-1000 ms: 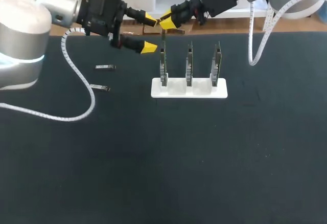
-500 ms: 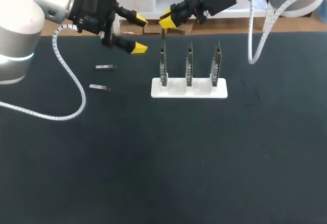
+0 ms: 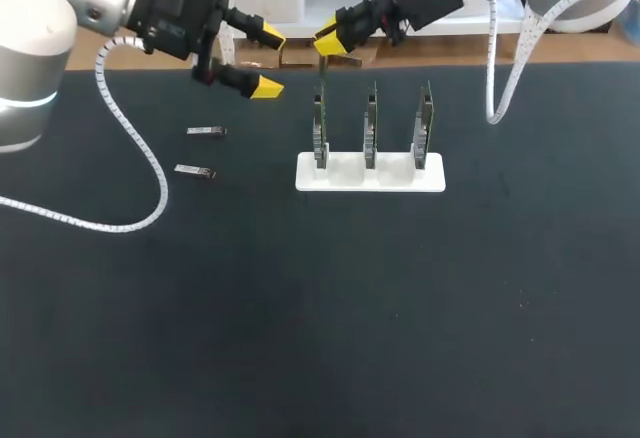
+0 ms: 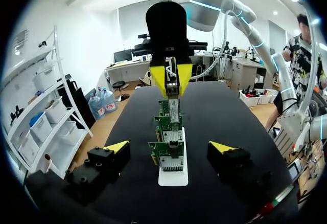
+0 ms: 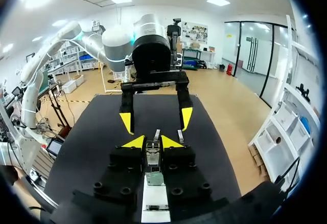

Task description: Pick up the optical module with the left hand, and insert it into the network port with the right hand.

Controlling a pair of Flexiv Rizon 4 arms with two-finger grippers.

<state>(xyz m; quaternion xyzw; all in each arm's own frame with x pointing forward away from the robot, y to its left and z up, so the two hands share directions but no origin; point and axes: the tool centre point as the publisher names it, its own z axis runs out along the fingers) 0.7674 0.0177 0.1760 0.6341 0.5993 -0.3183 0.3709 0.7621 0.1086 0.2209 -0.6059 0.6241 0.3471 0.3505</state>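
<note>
My right gripper [image 3: 328,42] hangs just above the leftmost of three upright network cards [image 3: 319,126] and is shut on an optical module [image 5: 152,156]. In the left wrist view that module [image 4: 173,88] points down at the top edge of the card row [image 4: 168,132]. My left gripper [image 3: 267,59] is open and holds nothing; it sits to the left of the right gripper, a short gap away. Seen from the right wrist, the left gripper [image 5: 156,120] faces mine across the table, its jaws wide apart. The cards stand in a white stand [image 3: 395,176].
Two spare optical modules [image 3: 206,131] [image 3: 195,170] lie on the black table left of the stand, below my left arm; they also show as modules [image 5: 157,134] [image 5: 180,135] ahead of the right gripper. A white cable [image 3: 140,148] loops from the left arm onto the table.
My left arm has drawn back, left and away from the right gripper, still open. The right gripper has stayed where it was with the module.
</note>
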